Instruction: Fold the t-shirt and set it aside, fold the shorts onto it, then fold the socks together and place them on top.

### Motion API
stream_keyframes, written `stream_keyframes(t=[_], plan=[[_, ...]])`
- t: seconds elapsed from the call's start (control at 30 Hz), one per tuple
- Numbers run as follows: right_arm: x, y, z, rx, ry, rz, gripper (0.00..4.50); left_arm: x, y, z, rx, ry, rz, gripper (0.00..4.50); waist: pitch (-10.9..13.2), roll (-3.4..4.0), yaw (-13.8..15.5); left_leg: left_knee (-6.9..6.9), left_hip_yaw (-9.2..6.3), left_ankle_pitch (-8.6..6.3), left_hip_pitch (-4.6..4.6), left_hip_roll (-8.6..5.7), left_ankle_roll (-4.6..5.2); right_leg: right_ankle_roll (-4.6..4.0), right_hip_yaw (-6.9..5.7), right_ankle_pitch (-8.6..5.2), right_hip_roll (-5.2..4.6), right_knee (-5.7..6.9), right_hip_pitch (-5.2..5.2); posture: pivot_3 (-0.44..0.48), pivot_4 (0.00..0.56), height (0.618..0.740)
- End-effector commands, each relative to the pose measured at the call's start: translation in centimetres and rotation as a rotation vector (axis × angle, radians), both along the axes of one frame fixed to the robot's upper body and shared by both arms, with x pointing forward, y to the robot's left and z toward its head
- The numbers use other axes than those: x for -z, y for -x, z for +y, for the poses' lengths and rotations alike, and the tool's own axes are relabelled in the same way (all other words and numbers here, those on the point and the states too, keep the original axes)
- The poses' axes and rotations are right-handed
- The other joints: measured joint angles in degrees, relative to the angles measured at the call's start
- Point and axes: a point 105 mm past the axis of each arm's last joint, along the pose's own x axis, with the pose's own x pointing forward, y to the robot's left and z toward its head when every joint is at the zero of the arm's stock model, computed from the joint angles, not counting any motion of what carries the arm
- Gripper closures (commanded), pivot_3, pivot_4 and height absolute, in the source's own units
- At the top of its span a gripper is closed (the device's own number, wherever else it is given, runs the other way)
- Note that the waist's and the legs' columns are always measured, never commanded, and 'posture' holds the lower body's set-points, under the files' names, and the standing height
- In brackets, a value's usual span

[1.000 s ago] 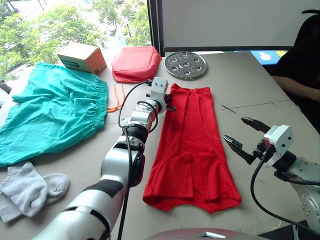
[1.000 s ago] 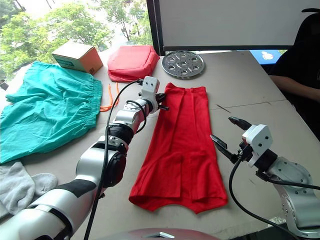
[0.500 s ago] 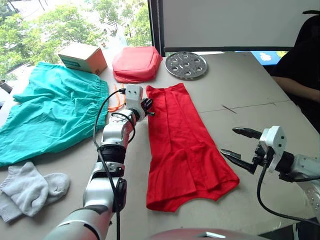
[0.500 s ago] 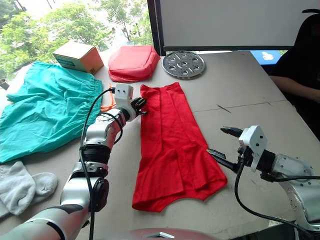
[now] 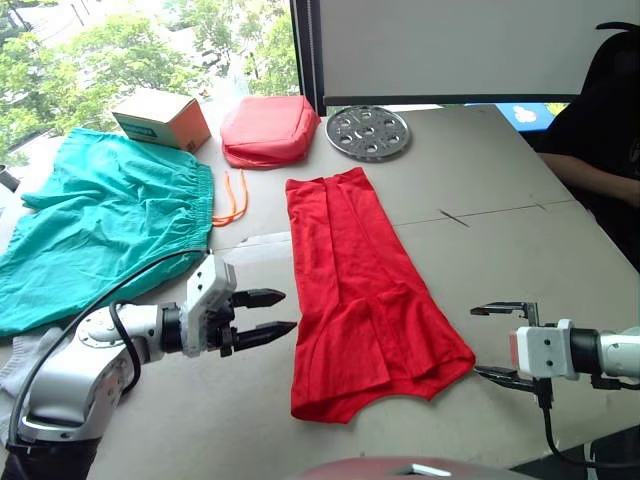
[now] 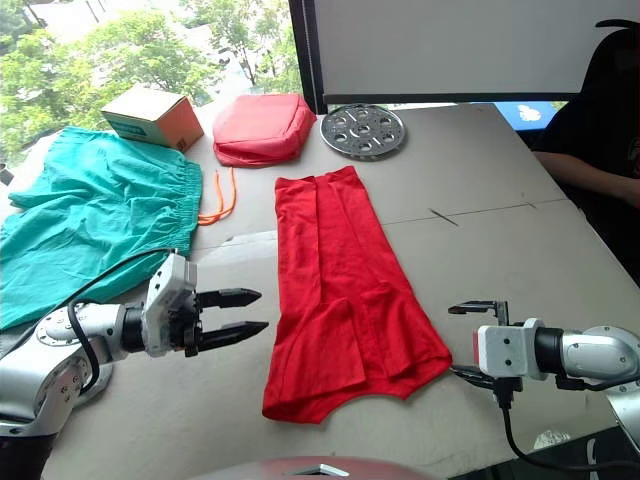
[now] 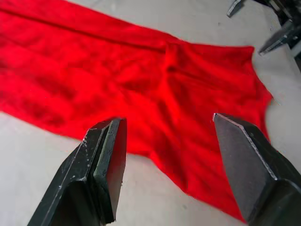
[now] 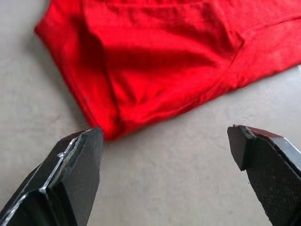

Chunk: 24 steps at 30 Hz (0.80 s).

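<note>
The t-shirt (image 5: pixel 357 290) lies flat in the middle of the table (image 5: pixel 500 190), folded lengthwise into a long narrow strip that runs from the far middle toward the near edge, its near end wider and slightly rumpled. Neither gripper touches it.

The left gripper (image 5: pixel 268 315) hovers just beside the strip's left edge, near its lower half; its two black fingers stand apart and hold nothing. In the left wrist view the fingers (image 7: pixel 106 160) frame the red cloth.

The right gripper (image 5: pixel 503 342) sits near the table's near right corner, just off the strip's near right corner, jaws spread wide and empty.

The shorts (image 5: pixel 100 230) lie spread along the table's left edge, waistband toward the t-shirt, with the orange drawstring (image 5: pixel 232 198) trailing onto the table between the two garments.

At the far edge stand a cardboard box (image 5: pixel 162 118), a salmon-red padded pouch (image 5: pixel 270 130) and a perforated metal disc (image 5: pixel 368 131). A person in black (image 5: pixel 600 140) sits at the table's right side.
</note>
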Motion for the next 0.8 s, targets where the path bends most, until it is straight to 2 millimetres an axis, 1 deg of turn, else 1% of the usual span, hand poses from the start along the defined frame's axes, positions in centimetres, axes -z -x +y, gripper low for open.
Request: stream_keyframes(t=[0.03, 0.07, 0.17, 0.23, 0.33, 0.4, 0.5, 0.57, 0.63, 0.73, 0.8], plan=[[0.5, 0.8, -0.9, -0.110, 0.077, -0.081, 0.00, -0.1, 1.8, -0.3, 0.108, -0.056, -0.129, 1.34, 0.0, 0.04, 0.3, 0.01, 0.03, 0.00, 0.00, 0.00, 0.00, 0.00, 0.02, 0.00, -0.02, 0.00, 0.01, 0.000, 0.150, 0.740], [0.5, 0.8, -1.0, -0.121, 0.080, -0.090, 0.00, 0.2, 2.2, -0.2, 0.118, -0.064, -0.140, 1.34, 0.0, 0.05, 0.4, 0.01, 0.08, 0.00, 0.02, 0.00, 0.01, -0.02, 0.06, 0.01, -0.03, -0.01, 0.01, 0.000, 0.150, 0.740], [0.5, 1.0, -1.1, -0.150, 0.078, -0.137, 0.00, 1.6, 4.4, -0.1, 0.205, -0.124, -0.199, 1.34, -0.1, -0.10, 0.5, 0.01, 0.08, 0.00, 0.02, 0.04, 0.01, -0.18, 0.07, 0.11, 0.00, 0.00, 0.00, 0.000, 0.150, 0.740], [0.6, 1.0, -1.2, -0.154, 0.077, -0.148, 0.00, 2.1, 5.0, 0.0, 0.234, -0.152, -0.231, 1.34, -0.2, -0.16, 0.5, 0.01, 0.11, -0.01, 0.03, 0.05, 0.03, -0.20, 0.08, 0.11, 0.01, 0.00, 0.00, 0.000, 0.150, 0.740], [0.9, 0.9, -1.3, -0.168, 0.077, -0.195, 0.00, 2.8, 4.7, 0.4, 0.253, -0.188, -0.314, 1.34, -0.2, -0.20, 0.7, 0.01, 0.12, -0.02, 0.03, 0.06, 0.04, -0.20, 0.08, 0.11, 0.01, 0.00, 0.00, 0.000, 0.150, 0.740], [0.8, 0.6, -1.3, -0.159, 0.058, -0.222, 0.00, 4.4, 4.3, 1.2, 0.284, -0.233, -0.359, 1.34, -0.2, -0.19, 0.7, 0.01, 0.13, -0.01, 0.06, 0.06, 0.04, -0.17, 0.08, 0.09, 0.02, 0.02, 0.01, 0.000, 0.150, 0.740], [0.5, 0.2, -1.1, -0.155, 0.040, -0.246, 0.00, 5.4, 3.2, 2.1, 0.284, -0.268, -0.417, 1.34, -0.3, -0.22, 0.6, 0.04, 0.19, -0.01, 0.09, 0.09, 0.04, -0.03, 0.12, 0.02, 0.07, 0.06, 0.01, 0.000, 0.150, 0.740], [0.4, 0.0, -1.0, -0.160, 0.035, -0.263, 0.00, 5.4, 2.9, 2.2, 0.309, -0.279, -0.452, 1.34, -0.3, -0.23, 0.4, 0.05, 0.22, -0.01, 0.09, 0.12, 0.05, -0.19, 0.15, 0.11, 0.11, 0.07, 0.00, 0.000, 0.150, 0.740], [0.2, -0.3, -0.9, -0.146, 0.021, -0.267, 0.00, 5.0, 2.8, 2.0, 0.332, -0.278, -0.479, 1.34, -0.3, -0.21, 0.4, 0.04, 0.24, -0.01, 0.10, 0.13, 0.05, -0.20, 0.18, 0.12, 0.09, 0.07, 0.00, 0.000, 0.150, 0.740], [-0.1, -0.3, -0.7, -0.123, -0.001, -0.235, 0.00, 3.4, 2.6, 0.6, 0.343, -0.230, -0.482, 1.34, -0.3, -0.22, 0.2, 0.05, 0.24, -0.01, 0.09, 0.19, 0.05, -0.20, 0.17, 0.12, 0.15, 0.08, 0.02, 0.000, 0.150, 0.740], [-0.3, 0.0, -0.3, -0.051, -0.074, -0.142, 0.00, 2.5, 3.3, -0.6, 0.360, -0.168, -0.420, 1.34, -0.3, -0.21, 0.1, 0.05, 0.24, -0.01, 0.07, 0.19, 0.05, -0.20, 0.18, 0.12, 0.14, 0.09, 0.02, 0.000, 0.150, 0.740]])
